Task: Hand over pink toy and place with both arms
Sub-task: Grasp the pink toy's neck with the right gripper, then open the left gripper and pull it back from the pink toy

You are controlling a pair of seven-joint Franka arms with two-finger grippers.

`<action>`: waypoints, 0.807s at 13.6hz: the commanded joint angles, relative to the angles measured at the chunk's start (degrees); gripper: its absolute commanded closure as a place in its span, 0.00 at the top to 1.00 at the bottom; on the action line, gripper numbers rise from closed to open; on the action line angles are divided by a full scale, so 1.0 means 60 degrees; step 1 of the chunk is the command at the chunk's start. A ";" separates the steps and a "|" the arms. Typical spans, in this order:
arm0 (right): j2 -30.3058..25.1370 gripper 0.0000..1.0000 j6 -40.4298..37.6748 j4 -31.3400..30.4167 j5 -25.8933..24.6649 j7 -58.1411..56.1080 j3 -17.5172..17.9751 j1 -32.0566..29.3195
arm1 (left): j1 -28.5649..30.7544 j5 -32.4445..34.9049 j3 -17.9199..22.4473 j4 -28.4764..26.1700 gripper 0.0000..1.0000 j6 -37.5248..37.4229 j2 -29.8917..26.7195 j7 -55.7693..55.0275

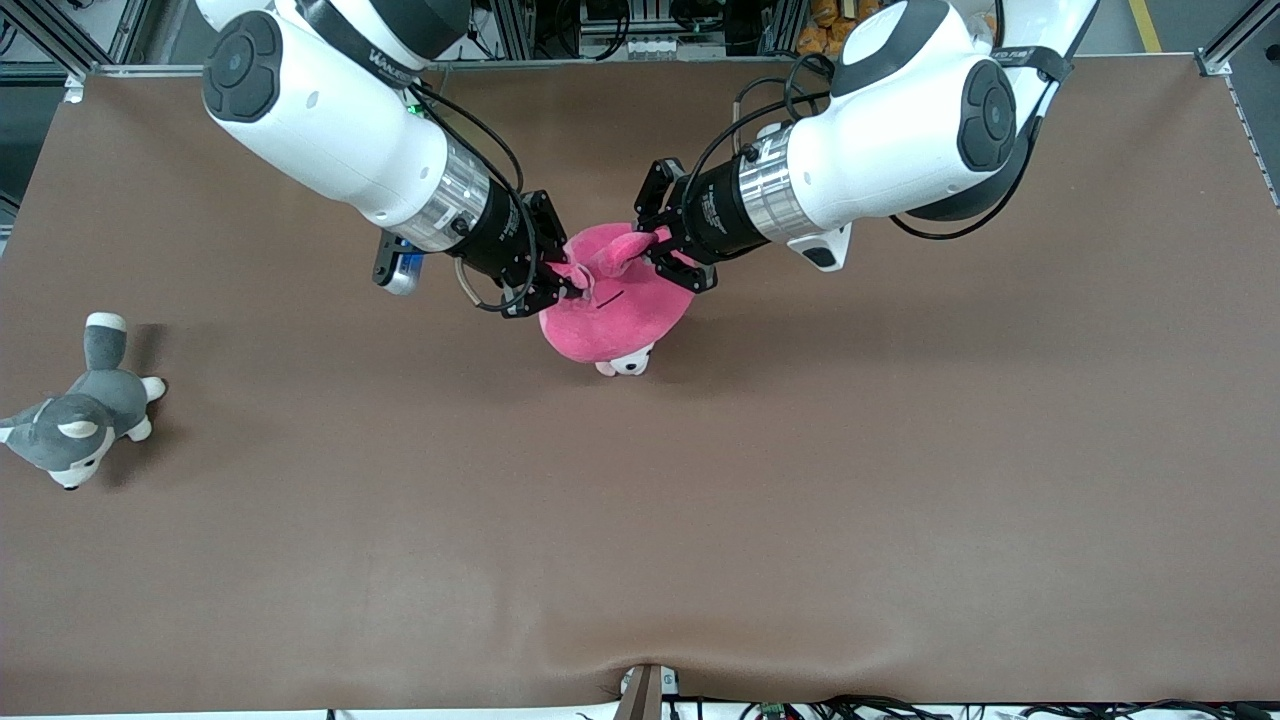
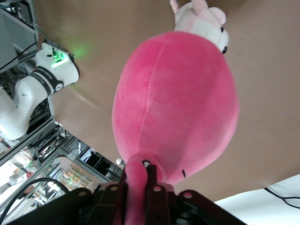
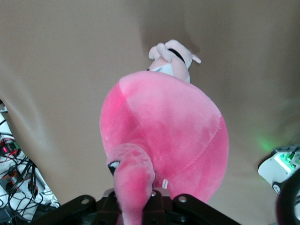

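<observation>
The pink toy (image 1: 615,300) hangs between both grippers above the middle of the table. My right gripper (image 1: 568,280) is shut on one eye stalk, and the black eye shows beside its fingers in the right wrist view (image 3: 133,197). My left gripper (image 1: 662,242) is shut on the other stalk, which is pinched between its fingers in the left wrist view (image 2: 137,187). The toy's round body fills both wrist views (image 2: 178,103) (image 3: 168,126).
A small pale pink-and-white puppy plush (image 1: 628,364) lies on the table partly under the pink toy; it also shows in the wrist views (image 2: 201,21) (image 3: 171,58). A grey-and-white husky plush (image 1: 80,412) lies near the right arm's end of the brown table (image 1: 900,480).
</observation>
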 commanded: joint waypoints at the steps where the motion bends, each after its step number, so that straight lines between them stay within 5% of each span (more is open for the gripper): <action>1: -0.0073 0.00 -0.0402 0.0137 -0.0687 0.0114 -0.0062 -0.0083 | 0.0025 0.1059 0.0017 0.0274 1.00 -0.0099 -0.0104 -0.0179; 3: -0.0219 0.00 -0.0621 0.0079 -0.1447 0.0099 -0.0062 -0.0113 | 0.0201 0.2289 0.0017 0.0274 1.00 -0.0507 -0.0513 0.0374; 5: -0.0148 0.00 -0.2168 -0.0083 -0.2005 -0.0424 -0.0092 -0.0549 | 0.0713 0.2850 0.0016 0.0274 1.00 -0.1516 -0.0617 0.1733; 8: -0.0045 0.00 -0.2395 -0.0185 -0.1949 -0.1072 -0.0077 -0.1487 | 0.1328 0.3742 0.0002 0.0274 1.00 -0.2689 -0.0646 0.4265; 11: 0.0334 0.00 -0.2279 -0.1046 -0.1934 -0.3817 -0.0092 -0.2788 | 0.2118 0.4519 0.0017 0.0274 1.00 -0.3657 -0.0924 0.7894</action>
